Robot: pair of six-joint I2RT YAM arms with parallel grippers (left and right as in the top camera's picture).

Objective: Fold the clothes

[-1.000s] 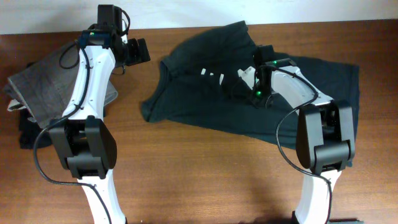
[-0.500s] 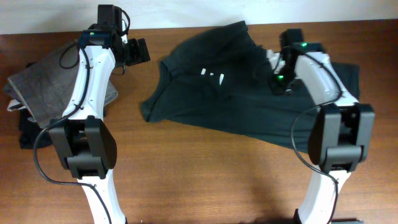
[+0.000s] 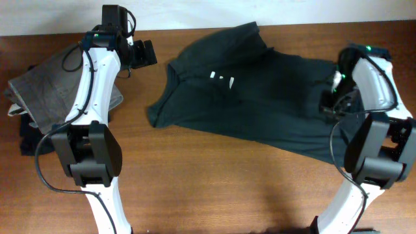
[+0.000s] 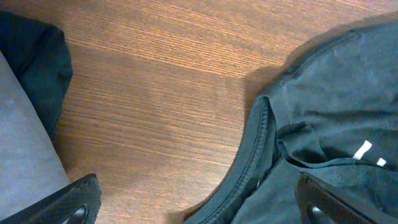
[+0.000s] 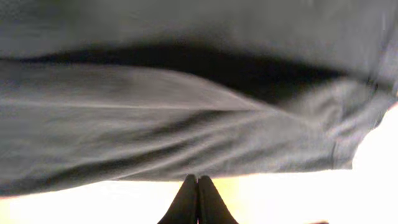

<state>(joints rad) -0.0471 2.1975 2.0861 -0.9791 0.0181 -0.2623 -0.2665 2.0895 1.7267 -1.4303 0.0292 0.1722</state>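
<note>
- Folding has not begun: the dark T-shirt [image 3: 260, 97] lies rumpled and unfolded on the worktop [image 3: 214, 188].
- Left end effector [image 3: 144, 53] is released, with the shirt just right of it.
- Right end effector [image 5: 198, 200] is clenched, apparently holding a pinch of the shirt.

Overhead: light even and fairly bright. Faint soft shadows on the table [image 3: 195, 182] in the lower frame. Focus sharp except for the blurred right arm.

Left wrist: wood grain crisp. Pale sheen at upper centre. Soft shadow along the upper-left edge of the T-shirt [image 4: 336, 93].

Right wrist: fabric smeared into streaky blur. Dark shadow band across the upper middle. Lower edge blown out to yellow-white.
</note>
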